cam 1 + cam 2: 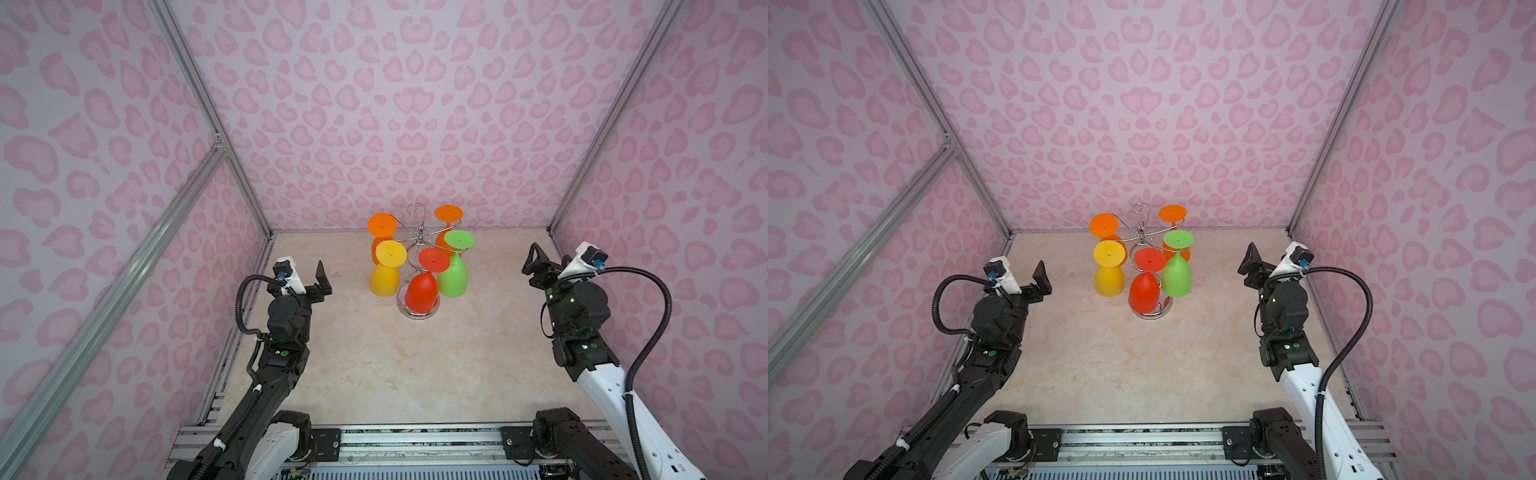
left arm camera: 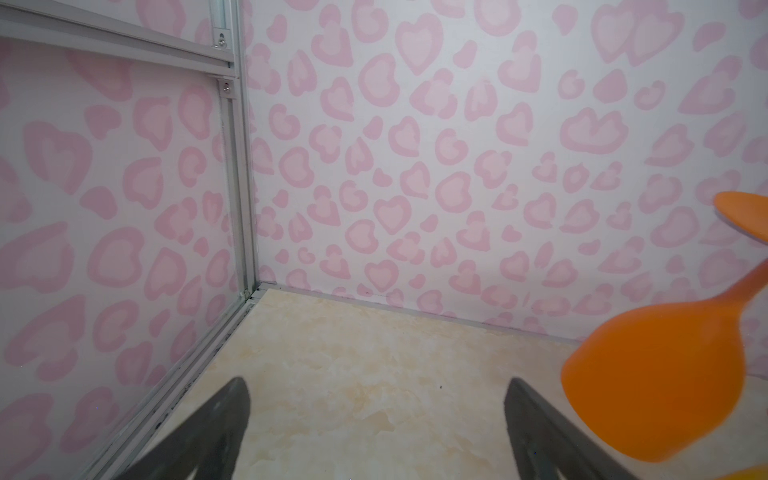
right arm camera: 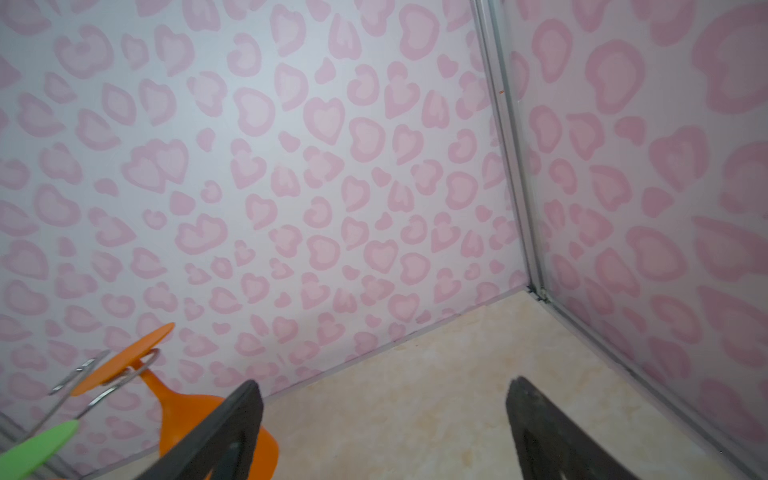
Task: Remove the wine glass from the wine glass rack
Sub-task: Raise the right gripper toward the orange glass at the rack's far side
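Observation:
The chrome wine glass rack (image 1: 420, 237) (image 1: 1143, 237) stands near the back wall, in both top views. Several plastic wine glasses hang from it upside down: two orange (image 1: 381, 226), one yellow (image 1: 385, 276), one red (image 1: 422, 291) (image 1: 1144, 291) and one green (image 1: 453, 278). My left gripper (image 1: 323, 279) (image 2: 377, 382) is open and empty, left of the yellow glass, with an orange glass (image 2: 652, 374) beside one finger. My right gripper (image 1: 534, 259) (image 3: 384, 381) is open and empty, well right of the green glass; an orange glass (image 3: 183, 419) hangs on a wire hook beyond one finger.
Pink heart-patterned walls with aluminium frame posts (image 1: 208, 104) close in the beige marble-look tabletop (image 1: 395, 365) on three sides. A metal rail (image 1: 415, 440) carrying both arm bases runs along the front edge.

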{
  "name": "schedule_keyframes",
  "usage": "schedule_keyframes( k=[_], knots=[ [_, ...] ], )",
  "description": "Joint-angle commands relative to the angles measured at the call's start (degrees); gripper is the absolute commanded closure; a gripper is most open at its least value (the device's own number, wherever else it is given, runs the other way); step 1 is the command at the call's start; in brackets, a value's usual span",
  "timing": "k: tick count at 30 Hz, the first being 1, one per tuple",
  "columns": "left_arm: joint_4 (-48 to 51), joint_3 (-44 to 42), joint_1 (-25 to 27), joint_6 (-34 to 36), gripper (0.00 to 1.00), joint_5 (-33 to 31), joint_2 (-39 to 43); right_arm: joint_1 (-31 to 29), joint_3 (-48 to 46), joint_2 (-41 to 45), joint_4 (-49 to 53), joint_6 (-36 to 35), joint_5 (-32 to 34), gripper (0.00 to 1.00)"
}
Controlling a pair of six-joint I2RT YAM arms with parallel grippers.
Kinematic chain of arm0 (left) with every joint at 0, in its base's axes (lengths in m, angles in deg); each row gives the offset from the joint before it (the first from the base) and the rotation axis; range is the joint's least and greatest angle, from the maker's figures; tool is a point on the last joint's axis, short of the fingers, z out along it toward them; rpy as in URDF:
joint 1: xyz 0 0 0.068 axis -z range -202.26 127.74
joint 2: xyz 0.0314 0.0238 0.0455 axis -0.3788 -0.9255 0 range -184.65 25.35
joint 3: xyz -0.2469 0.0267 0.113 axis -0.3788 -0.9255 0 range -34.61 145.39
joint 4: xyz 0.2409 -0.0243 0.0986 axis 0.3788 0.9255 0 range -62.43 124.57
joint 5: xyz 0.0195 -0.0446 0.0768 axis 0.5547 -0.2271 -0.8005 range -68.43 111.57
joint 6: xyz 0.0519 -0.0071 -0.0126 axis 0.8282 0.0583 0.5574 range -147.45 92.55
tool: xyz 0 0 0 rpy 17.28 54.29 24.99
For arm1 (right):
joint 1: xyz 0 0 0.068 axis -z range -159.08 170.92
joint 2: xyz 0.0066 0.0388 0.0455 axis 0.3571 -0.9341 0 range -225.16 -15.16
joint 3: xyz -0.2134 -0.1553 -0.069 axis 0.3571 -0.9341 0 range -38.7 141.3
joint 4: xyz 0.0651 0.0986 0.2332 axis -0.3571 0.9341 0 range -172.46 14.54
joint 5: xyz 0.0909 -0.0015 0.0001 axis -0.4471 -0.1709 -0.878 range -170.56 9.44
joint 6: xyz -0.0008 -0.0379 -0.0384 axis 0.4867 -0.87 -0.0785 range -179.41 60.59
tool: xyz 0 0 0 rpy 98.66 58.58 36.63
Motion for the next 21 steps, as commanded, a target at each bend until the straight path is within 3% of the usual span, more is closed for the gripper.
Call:
schedule_keyframes(
  k=[1, 8, 16, 21],
  knots=[
    [1.16, 0.18, 1.14, -0.29, 0.03, 1.50, 0.77, 1.63, 2.15, -1.53, 3.56, 12.67, -14.55, 0.09],
    [2.88, 0.62, 4.27, 0.45, 0.03, 0.08, 1.52, 4.32, 10.94, -13.35, -3.56, 27.31, -31.15, 0.14],
    [3.61, 0.94, 5.44, 1.51, 0.03, -0.44, 1.91, 2.66, 19.45, -31.67, -23.34, 44.41, -46.25, 0.20],
    [3.79, 0.74, 5.67, 1.76, 0.03, -0.65, 1.96, -0.02, 24.57, -36.91, -18.23, 41.25, -46.60, 0.20]
  ],
)
